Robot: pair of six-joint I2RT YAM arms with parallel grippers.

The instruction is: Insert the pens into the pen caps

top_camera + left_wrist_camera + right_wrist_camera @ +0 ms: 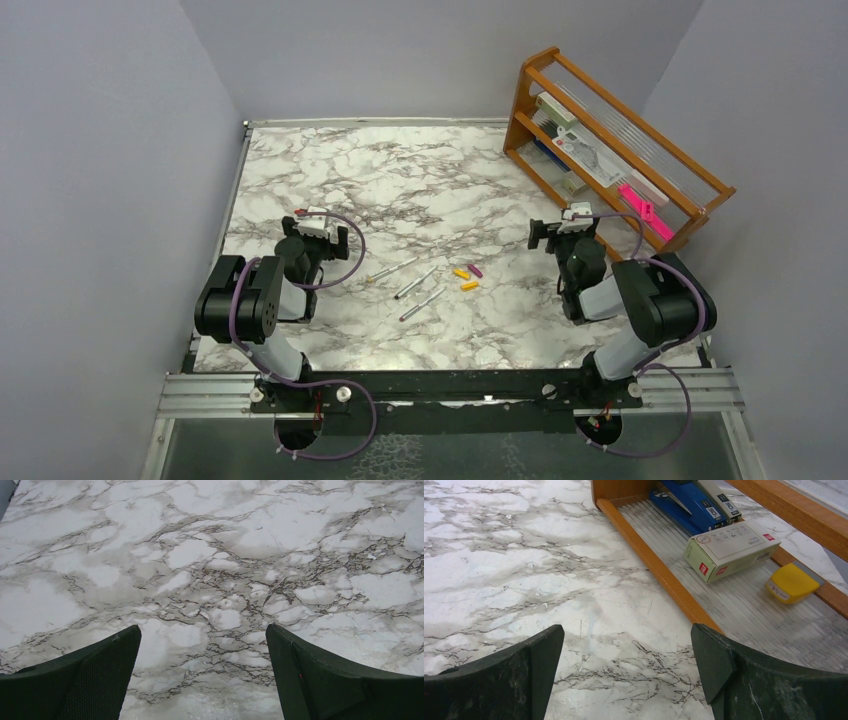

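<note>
Three thin silver pens (392, 269) (415, 283) (423, 304) lie slanted, side by side, on the marble table in the top view, midway between the arms. Just right of them lie three stubby pen caps: one yellow (461, 272), one magenta (475, 270) and one orange-yellow (469, 286). My left gripper (315, 235) (202, 630) hovers left of the pens, open, with only bare marble between its fingers. My right gripper (567, 232) (627, 630) is right of the caps, open and holding nothing. Neither wrist view shows pens or caps.
A wooden rack (620, 150) stands tilted at the back right, its lower rail (659, 570) just beyond my right gripper. It holds a blue stapler (689, 502), a small box (729, 547), a yellow object (791, 582) and a flat pink object (640, 207). Grey walls enclose the table.
</note>
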